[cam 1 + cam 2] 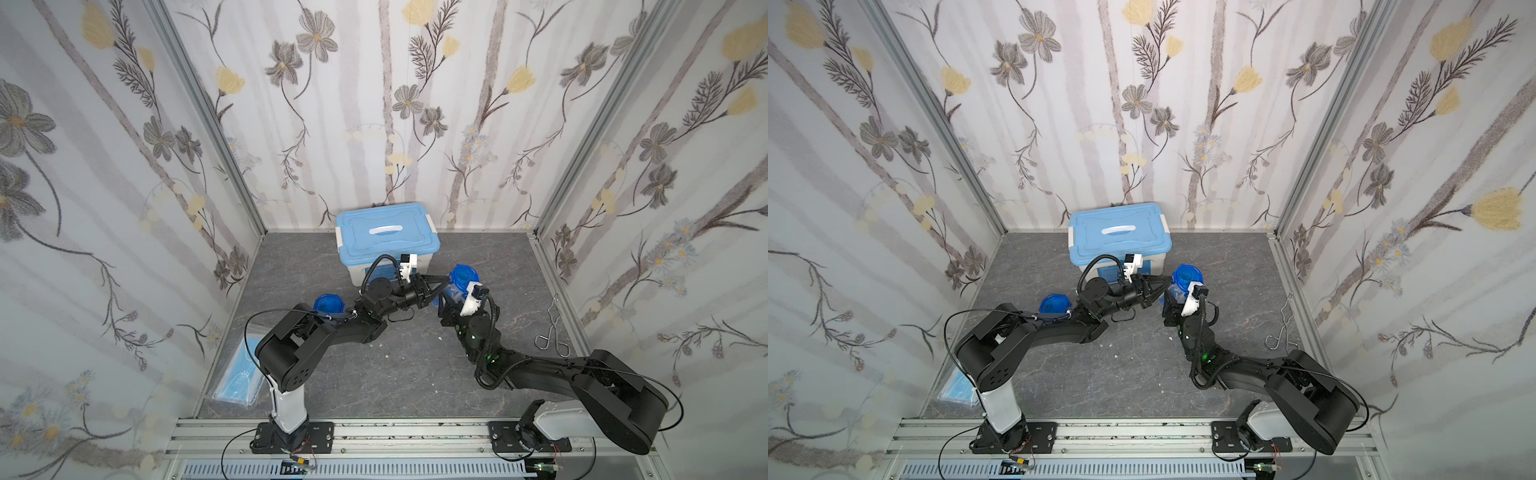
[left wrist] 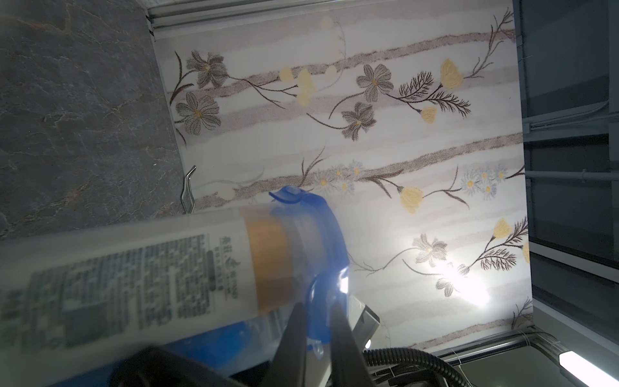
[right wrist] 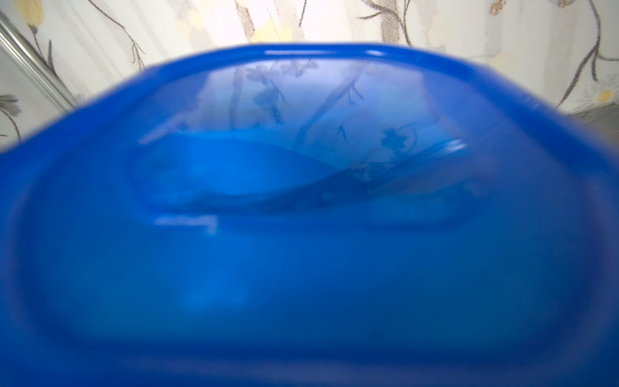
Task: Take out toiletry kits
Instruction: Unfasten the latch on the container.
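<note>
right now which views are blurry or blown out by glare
Left wrist view: the cup sits close to the lens and its print is smeared; a white glare spot burns out part of the wall. Right wrist view: the blue lid fills the frame, out of focus. Both top views: sharp and evenly lit.

1. Our left arm reaches inward, and our left gripper is pinched tight, fingers nearly together.
2. Our right arm bends inward, with our right gripper just beside the left's tips.
</note>
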Available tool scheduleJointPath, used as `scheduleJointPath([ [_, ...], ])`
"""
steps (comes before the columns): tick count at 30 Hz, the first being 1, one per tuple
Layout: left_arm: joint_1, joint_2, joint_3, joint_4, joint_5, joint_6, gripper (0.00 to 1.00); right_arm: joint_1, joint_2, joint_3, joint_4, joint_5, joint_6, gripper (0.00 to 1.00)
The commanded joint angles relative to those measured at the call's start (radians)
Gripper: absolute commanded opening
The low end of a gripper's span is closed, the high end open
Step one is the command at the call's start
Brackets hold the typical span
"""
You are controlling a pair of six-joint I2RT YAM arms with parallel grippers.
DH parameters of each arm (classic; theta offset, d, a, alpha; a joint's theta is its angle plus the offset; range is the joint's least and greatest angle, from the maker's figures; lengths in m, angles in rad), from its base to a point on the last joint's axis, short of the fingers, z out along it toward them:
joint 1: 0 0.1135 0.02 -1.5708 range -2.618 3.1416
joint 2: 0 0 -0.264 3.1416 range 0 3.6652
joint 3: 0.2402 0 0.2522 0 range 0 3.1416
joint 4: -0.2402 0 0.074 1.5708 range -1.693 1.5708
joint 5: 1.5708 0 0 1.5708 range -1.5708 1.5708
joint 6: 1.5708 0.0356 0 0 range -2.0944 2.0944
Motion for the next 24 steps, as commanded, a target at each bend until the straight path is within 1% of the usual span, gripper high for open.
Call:
scheduleJointPath([
  [1, -0.002, -0.021, 0.017, 0.182, 0.029, 0.005, 0.00, 0.008, 0.009, 0.001, -0.180, -0.077, -0.060, 0.26],
  [6, 0.002, -0.040, 0.000, 0.182, 0.017, 0.022, 0.00, 0.002, 0.016, 0.007, -0.216, -0.077, -0.047, 0.26],
  [10, 0.000, -0.027, 0.006, 0.182, 0.027, 0.009, 0.00, 0.004, 0.003, 0.002, -0.195, -0.086, -0.041, 0.26],
  [11, 0.003, -0.024, 0.006, 0.182, 0.032, 0.007, 0.04, 0.003, -0.005, 0.002, -0.189, -0.091, -0.049, 0.26],
  [12, 0.005, -0.023, 0.002, 0.182, 0.036, 0.007, 0.14, 0.003, -0.013, 0.001, -0.189, -0.089, -0.059, 0.26],
  [13, 0.010, -0.020, -0.006, 0.182, 0.038, 0.007, 0.27, 0.001, -0.022, 0.001, -0.190, -0.089, -0.075, 0.26],
  [14, 0.016, -0.022, -0.017, 0.182, 0.038, 0.007, 0.36, -0.002, -0.029, 0.000, -0.193, -0.094, -0.090, 0.26],
  [15, 0.025, -0.022, -0.032, 0.181, 0.038, 0.007, 0.43, -0.011, -0.041, -0.005, -0.192, -0.104, -0.097, 0.27],
  [16, 0.038, -0.023, -0.051, 0.181, 0.038, 0.010, 0.48, -0.011, -0.056, -0.021, -0.166, -0.131, -0.103, 0.27],
  [17, 0.052, -0.024, -0.069, 0.181, 0.038, 0.012, 0.52, -0.049, -0.069, -0.041, -0.130, -0.162, -0.105, 0.27],
  [20, 0.102, -0.039, -0.115, 0.181, 0.046, 0.010, 0.59, -0.081, -0.100, -0.084, -0.045, -0.296, -0.156, 0.28],
  [22, 0.123, -0.060, -0.120, 0.161, 0.062, 0.024, 0.62, -0.090, -0.111, -0.082, -0.051, -0.392, -0.218, 0.29],
  [24, 0.129, -0.086, -0.103, 0.100, 0.081, 0.061, 0.65, -0.107, -0.119, -0.063, -0.084, -0.471, -0.254, 0.30],
])
